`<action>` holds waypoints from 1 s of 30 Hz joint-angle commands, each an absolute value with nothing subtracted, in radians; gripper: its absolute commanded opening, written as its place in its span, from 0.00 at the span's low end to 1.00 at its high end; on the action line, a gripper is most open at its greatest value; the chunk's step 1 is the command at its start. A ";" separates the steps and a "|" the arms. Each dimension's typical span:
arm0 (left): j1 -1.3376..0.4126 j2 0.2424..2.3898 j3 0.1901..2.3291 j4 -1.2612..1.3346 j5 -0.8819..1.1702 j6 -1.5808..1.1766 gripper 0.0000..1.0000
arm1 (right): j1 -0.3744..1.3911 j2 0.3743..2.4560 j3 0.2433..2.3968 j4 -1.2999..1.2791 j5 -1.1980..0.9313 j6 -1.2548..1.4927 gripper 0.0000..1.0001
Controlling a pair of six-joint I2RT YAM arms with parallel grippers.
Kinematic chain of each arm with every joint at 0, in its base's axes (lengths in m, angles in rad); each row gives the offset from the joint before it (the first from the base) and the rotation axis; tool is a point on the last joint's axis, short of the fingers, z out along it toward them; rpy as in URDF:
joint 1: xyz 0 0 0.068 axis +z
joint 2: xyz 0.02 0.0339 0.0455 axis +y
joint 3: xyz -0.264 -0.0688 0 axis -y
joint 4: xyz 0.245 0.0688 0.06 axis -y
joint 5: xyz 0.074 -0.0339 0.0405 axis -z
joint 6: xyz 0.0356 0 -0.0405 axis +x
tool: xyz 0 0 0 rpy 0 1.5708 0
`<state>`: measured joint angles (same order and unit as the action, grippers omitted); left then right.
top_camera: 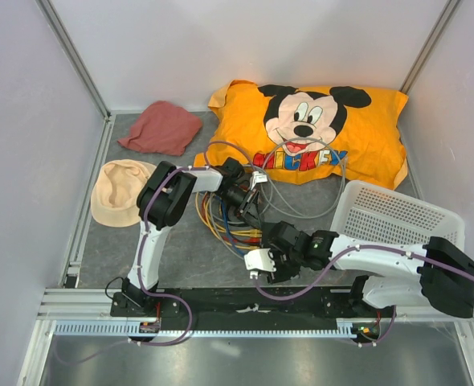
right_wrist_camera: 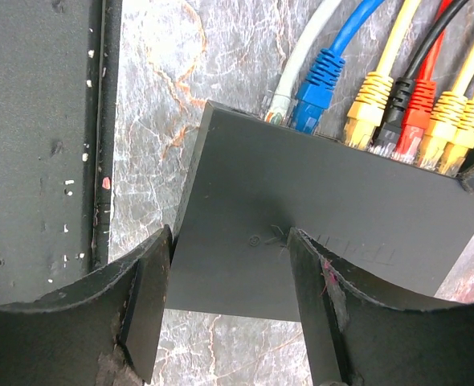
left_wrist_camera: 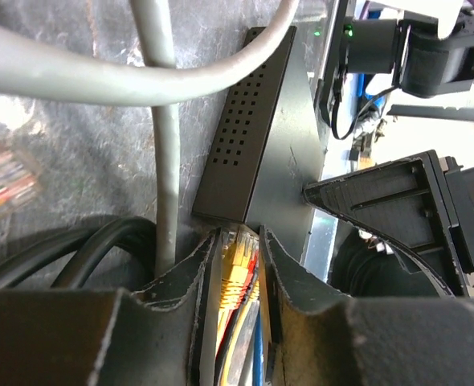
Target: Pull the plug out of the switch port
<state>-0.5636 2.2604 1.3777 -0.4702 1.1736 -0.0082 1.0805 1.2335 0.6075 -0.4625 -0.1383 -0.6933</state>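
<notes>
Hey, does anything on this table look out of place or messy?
Yes: gray cable loops sprawl across the orange pillow, and a clear plug, blurred in the left wrist view, sits unconnected, apart from the switch.

**Grippers Close Over the Cables**

Hung close together above coloured cables [top_camera: 221,227]: left gripper [top_camera: 249,196] and right gripper [top_camera: 263,260]. Hid the switch beneath, apparently. Lay behind: orange pillow [top_camera: 365,141], grey cable [top_camera: 305,211] looped before it. Stood right: white mesh basket [top_camera: 394,215]. Rested left: red cloth [top_camera: 163,127], beige hat [top_camera: 116,191].
</notes>
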 commanded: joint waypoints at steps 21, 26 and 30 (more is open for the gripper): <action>-0.580 2.445 1.483 -0.730 1.031 0.273 0.27 | 1.014 1.273 0.607 -0.552 -0.109 -0.663 0.68; -0.575 2.462 1.489 -0.735 1.039 0.268 0.13 | 1.014 1.270 0.601 -0.554 -0.106 -0.673 0.68; -0.575 2.461 1.480 -0.736 1.064 0.273 0.18 | 1.003 1.275 0.598 -0.548 -0.094 -0.673 0.68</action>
